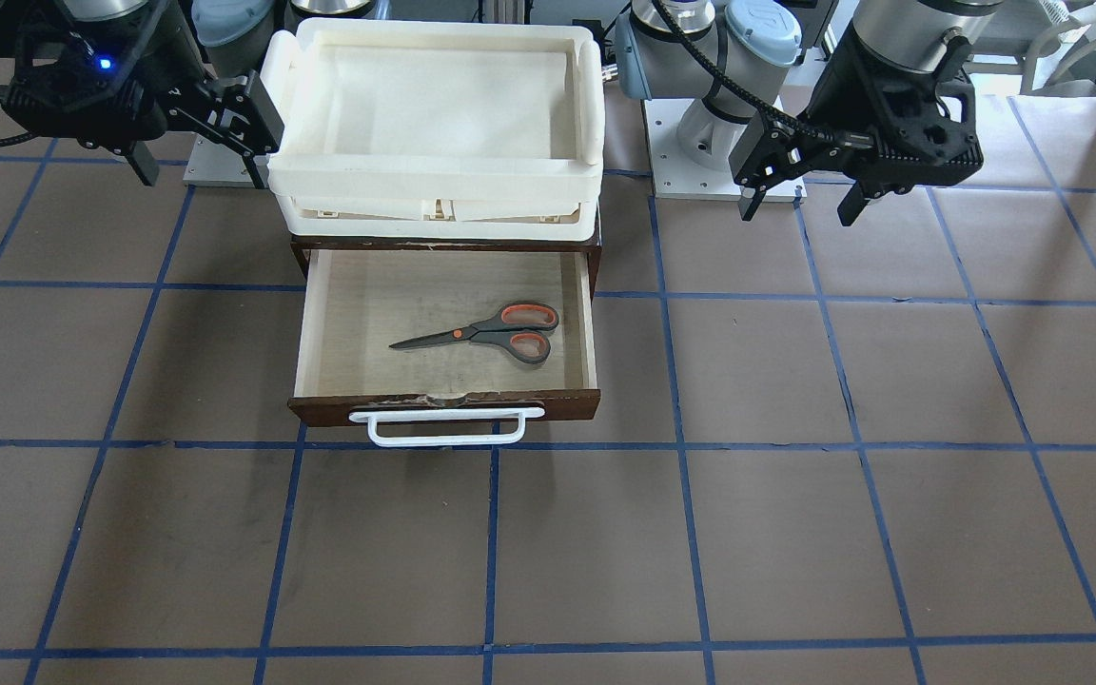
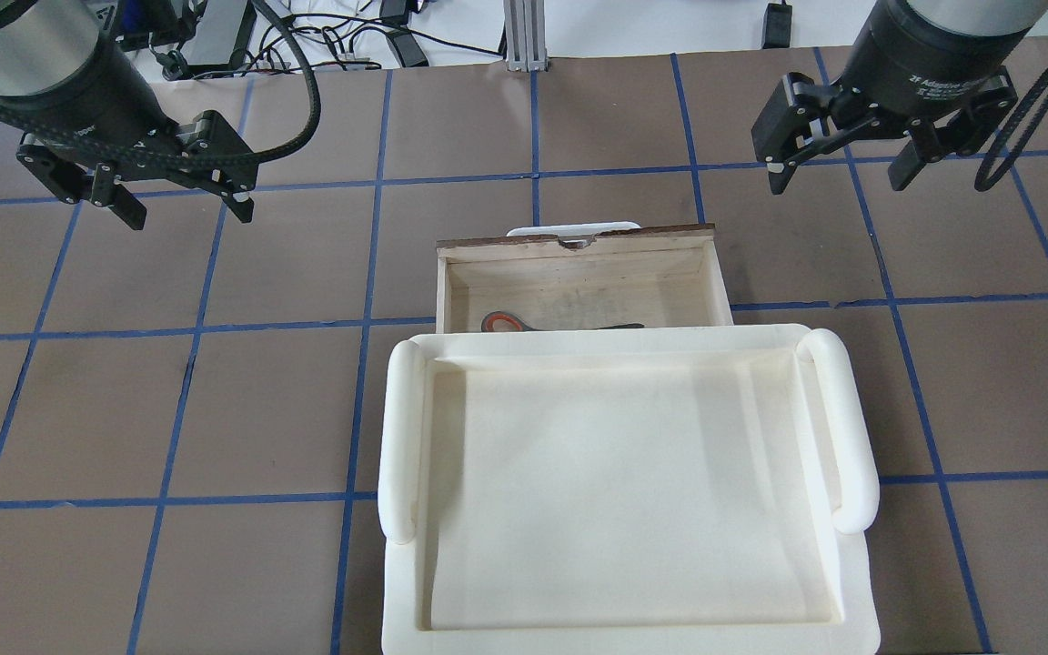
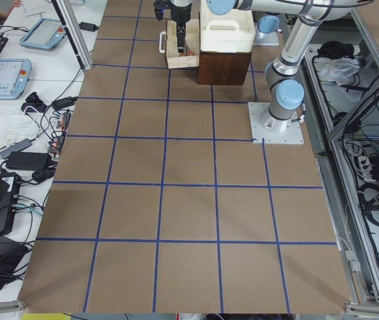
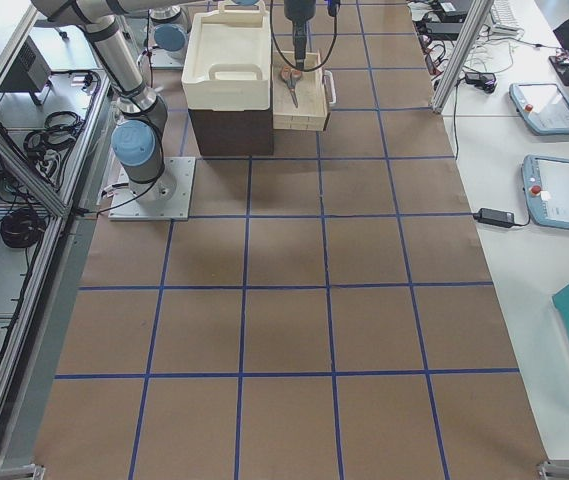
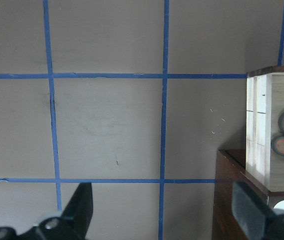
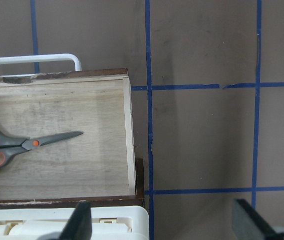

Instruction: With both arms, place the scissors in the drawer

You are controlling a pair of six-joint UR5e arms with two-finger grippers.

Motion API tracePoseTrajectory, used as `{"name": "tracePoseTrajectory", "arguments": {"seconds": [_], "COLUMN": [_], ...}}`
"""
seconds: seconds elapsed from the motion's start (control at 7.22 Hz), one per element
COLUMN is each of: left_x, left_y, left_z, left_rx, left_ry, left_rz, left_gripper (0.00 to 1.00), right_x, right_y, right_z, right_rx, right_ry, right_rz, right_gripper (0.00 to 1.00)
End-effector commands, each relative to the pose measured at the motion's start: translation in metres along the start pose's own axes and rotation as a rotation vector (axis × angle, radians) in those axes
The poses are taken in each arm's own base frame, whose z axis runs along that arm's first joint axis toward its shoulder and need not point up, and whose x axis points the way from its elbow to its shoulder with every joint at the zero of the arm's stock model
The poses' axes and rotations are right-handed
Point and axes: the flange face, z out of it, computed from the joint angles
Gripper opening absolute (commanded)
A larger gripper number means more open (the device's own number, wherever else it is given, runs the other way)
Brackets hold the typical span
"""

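Observation:
The scissors [image 1: 491,333] lie flat inside the open drawer [image 1: 567,404], blades toward my right side and handles toward my left. They also show in the overhead view [image 2: 506,321], partly hidden by the tray, and in the right wrist view [image 6: 27,145]. My left gripper [image 2: 183,205] is open and empty, hovering over the table to the left of the drawer [image 2: 579,246]. My right gripper [image 2: 838,182] is open and empty, hovering to the drawer's right. Neither touches the drawer or the scissors.
A cream-white plastic tray [image 2: 838,428] sits on top of the dark brown cabinet [image 4: 229,130] that the drawer slides out of. The drawer's white bar handle [image 1: 443,428] faces away from me. The table is brown with blue grid tape.

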Motion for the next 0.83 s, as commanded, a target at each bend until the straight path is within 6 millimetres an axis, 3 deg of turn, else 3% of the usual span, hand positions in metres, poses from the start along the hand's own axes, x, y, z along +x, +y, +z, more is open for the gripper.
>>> {"name": "tracePoseTrajectory", "arguments": {"seconds": [0.0,0.14,0.42,0.69], "left_x": [0.001,0.001,0.002,0.01], "left_y": [0.001,0.009,-0.005,-0.006], "left_z": [0.0,-0.01,0.032,0.021], "left_rx": [0.006,0.03,0.033,0.142], "left_ry": [-0.005,-0.006,0.0,0.0], "left_rz": [-0.014,-0.016,-0.033,-0.015], "left_gripper": [1.0,1.0,1.0,1.0], "right_x": [-0.001,0.0,0.0,0.001], "right_y": [-0.003,-0.003,-0.002,-0.002], "right_z": [-0.002,-0.001,0.003,0.004], "right_rx": [0.008,0.008,0.002,0.002], "right_ry": [-0.005,0.0,-0.003,0.009], "right_rz": [0.001,-0.011,-0.011,-0.014], "right_gripper": [1.0,1.0,1.0,1.0]}}
